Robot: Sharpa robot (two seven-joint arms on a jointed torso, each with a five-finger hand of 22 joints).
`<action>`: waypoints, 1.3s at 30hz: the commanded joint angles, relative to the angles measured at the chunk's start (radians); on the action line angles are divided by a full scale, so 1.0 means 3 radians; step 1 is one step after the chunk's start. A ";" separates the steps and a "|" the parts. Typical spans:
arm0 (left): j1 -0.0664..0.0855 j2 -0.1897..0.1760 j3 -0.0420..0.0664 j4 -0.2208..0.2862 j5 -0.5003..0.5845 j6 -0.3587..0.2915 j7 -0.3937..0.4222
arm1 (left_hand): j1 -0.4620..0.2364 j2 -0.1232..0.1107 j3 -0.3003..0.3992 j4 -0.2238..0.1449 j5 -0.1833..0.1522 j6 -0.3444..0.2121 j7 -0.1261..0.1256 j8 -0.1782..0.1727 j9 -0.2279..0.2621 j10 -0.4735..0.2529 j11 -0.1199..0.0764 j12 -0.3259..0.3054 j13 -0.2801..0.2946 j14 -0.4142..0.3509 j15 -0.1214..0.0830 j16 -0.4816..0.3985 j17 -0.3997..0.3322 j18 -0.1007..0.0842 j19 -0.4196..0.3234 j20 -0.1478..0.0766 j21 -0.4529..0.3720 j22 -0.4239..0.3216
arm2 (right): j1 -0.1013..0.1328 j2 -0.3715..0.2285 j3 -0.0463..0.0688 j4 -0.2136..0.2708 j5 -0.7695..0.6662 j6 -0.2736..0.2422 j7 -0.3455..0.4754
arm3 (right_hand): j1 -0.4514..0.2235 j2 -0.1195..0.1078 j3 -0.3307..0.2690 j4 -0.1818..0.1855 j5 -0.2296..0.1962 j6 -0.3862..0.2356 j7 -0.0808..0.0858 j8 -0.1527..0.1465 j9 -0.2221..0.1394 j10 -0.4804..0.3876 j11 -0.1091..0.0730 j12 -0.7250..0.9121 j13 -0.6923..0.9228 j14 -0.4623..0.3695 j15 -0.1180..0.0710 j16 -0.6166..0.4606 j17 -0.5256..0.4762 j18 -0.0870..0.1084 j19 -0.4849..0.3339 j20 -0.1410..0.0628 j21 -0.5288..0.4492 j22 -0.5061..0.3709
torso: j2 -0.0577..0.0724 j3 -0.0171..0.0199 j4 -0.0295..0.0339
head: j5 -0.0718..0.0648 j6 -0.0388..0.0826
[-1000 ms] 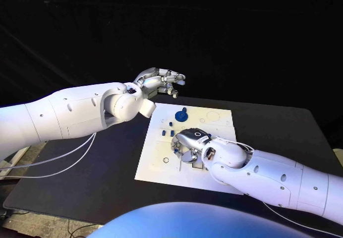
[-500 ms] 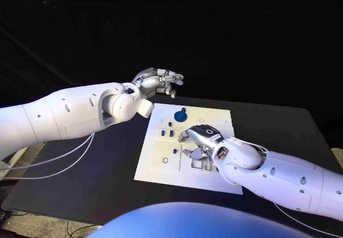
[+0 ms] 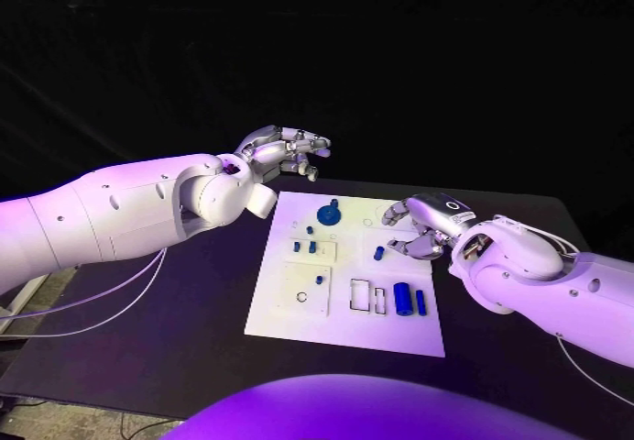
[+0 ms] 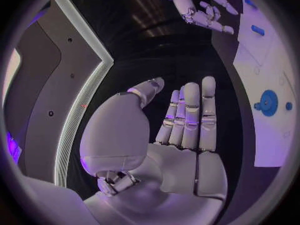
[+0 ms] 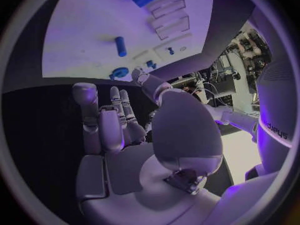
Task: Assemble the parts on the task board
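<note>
The black table point(image 3: 158, 339) carries the white task board point(image 3: 298, 316) at its middle. The left hand point(image 3: 283, 148) hangs above the table beyond the board's far left corner, holding nothing, fingers slightly curled and apart. The right hand point(image 3: 425, 225) hovers over the board's far right part, fingers loosely bent and apart, nothing in them. On the board, a round blue disc point(image 3: 328, 215) lies near the far edge, two blue cylinders point(image 3: 403, 299) lie side by side toward the near right, and a short blue peg point(image 3: 378, 253) lies just beside the right hand.
</note>
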 commanded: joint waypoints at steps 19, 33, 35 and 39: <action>0.0000 0.0021 -0.0007 -0.0001 -0.0002 0.0113 0.0002 | 0.0008 0.0011 -0.0016 0.0010 0.0019 -0.0025 0.0000 0.0014 -0.0001 -0.0032 0.0010 0.0017 0.0004 -0.0027 0.0001 0.0000 -0.0004 0.0031 0.0026 -0.0003 -0.0013 -0.0005 | -0.0089 0.0285 -0.0014 -0.0420 0.0133 0.0486 0.0107 | 0.0134 0.0137 -0.0121 -0.0003 0.0045 -0.0012 -0.0003 -0.0030 -0.0082 0.0028 -0.0012 0.0143 -0.0009 0.0030 0.0001 0.0081 0.0073 -0.0007 0.0078 -0.0012 0.0115 0.0077 | 0.0006 0.0000 0.0003 | -0.0001 0.0000; 0.0000 0.0021 -0.0007 0.0005 -0.0005 0.0111 0.0001 | 0.0008 0.0011 -0.0016 0.0010 0.0019 -0.0025 0.0000 0.0014 -0.0001 -0.0032 0.0010 0.0017 0.0004 -0.0027 0.0001 0.0000 -0.0004 0.0031 0.0026 -0.0003 -0.0013 -0.0005 | -0.0137 0.0422 -0.0029 -0.0532 0.0191 0.0610 0.0142 | 0.0067 0.0167 0.0076 0.0002 0.0040 0.0048 -0.0024 -0.0015 -0.0126 0.0234 -0.0043 0.0165 -0.0010 0.0081 -0.0027 0.0128 0.0139 -0.0044 0.0206 -0.0047 0.0306 0.0184 | 0.0001 -0.0001 -0.0003 | 0.0004 0.0000; 0.0000 0.0023 -0.0007 0.0004 -0.0005 0.0112 0.0001 | 0.0008 0.0011 -0.0016 0.0010 0.0019 -0.0025 0.0000 0.0014 -0.0001 -0.0032 0.0010 0.0017 0.0004 -0.0027 0.0001 0.0000 -0.0004 0.0031 0.0026 -0.0003 -0.0013 -0.0005 | -0.0141 0.0434 -0.0031 -0.0550 0.0193 0.0619 0.0142 | 0.0054 0.0173 0.0112 0.0009 0.0038 0.0071 -0.0025 -0.0005 -0.0129 0.0266 -0.0045 0.0159 -0.0012 0.0085 -0.0030 0.0134 0.0148 -0.0047 0.0216 -0.0049 0.0320 0.0193 | 0.0000 -0.0001 -0.0002 | 0.0002 0.0000; 0.0000 0.0024 -0.0007 0.0001 -0.0006 0.0110 0.0000 | 0.0008 0.0011 -0.0016 0.0010 0.0019 -0.0025 0.0000 0.0014 -0.0001 -0.0032 0.0010 0.0017 0.0004 -0.0027 0.0001 0.0000 -0.0004 0.0031 0.0026 -0.0003 -0.0013 -0.0005 | -0.0146 0.0451 -0.0033 -0.0586 0.0196 0.0628 0.0140 | 0.0035 0.0173 0.0183 0.0018 0.0035 0.0148 -0.0018 0.0031 -0.0126 0.0305 -0.0044 0.0133 -0.0020 0.0087 -0.0031 0.0140 0.0143 -0.0053 0.0232 -0.0049 0.0345 0.0212 | -0.0001 -0.0002 -0.0001 | 0.0002 0.0000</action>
